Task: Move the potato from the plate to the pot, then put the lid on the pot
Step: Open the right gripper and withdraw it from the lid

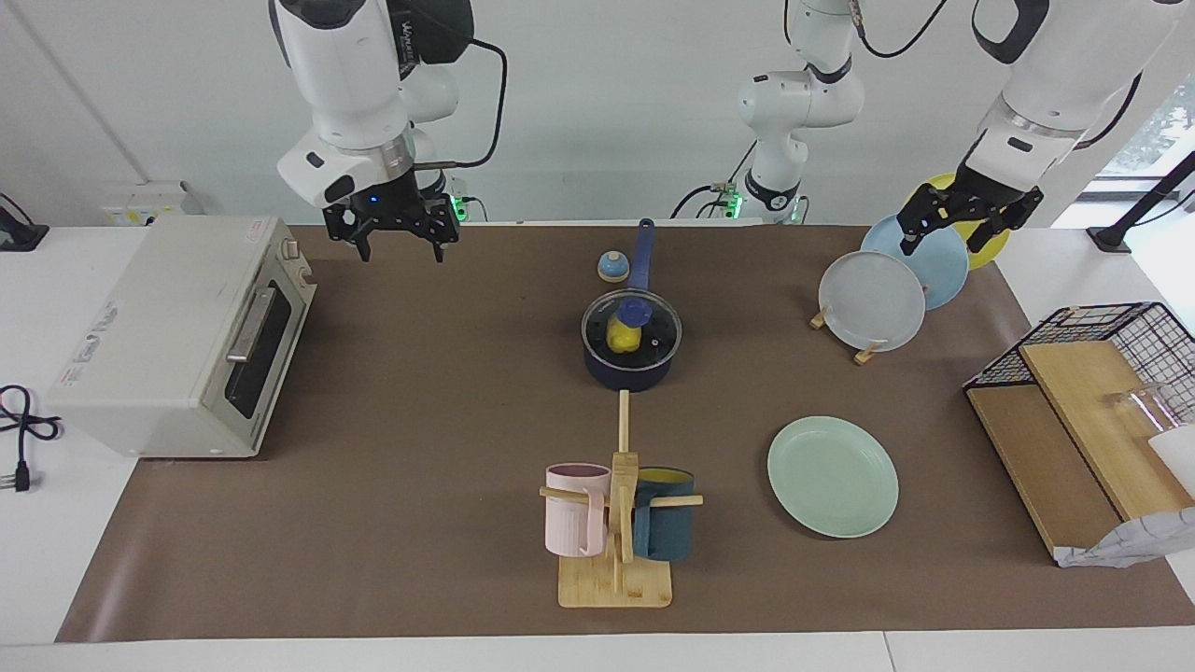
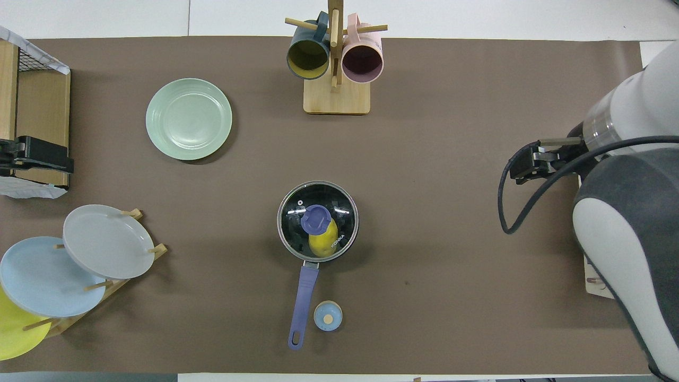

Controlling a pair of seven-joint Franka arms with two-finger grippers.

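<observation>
Overhead view showed the potato lying inside the pot at mid-table, with the lid seated on the rim and its blue knob over the middle; the plate sat bare, farther from the robots and toward the left arm's end, so both steps of the task looked done. The right gripper hung in the air beside the toaster oven, fingers spread and holding nothing, while the left gripper hovered near the upright plates in the rack, also spread and empty; both arms appeared to be waiting. By my judgement the glass lid would be stiff, fairly heavy for its size, slippery on its dome and breakable, so the knob was the one sensible hold. The potato looked smooth and glossy, likely light and prone to rolling, best pinched across its short width. The pot seemed rigid and would tip if lifted by the end of its long handle. On the lid's glass the word KONKA could be read; writing on the right arm was too small to make out.
</observation>
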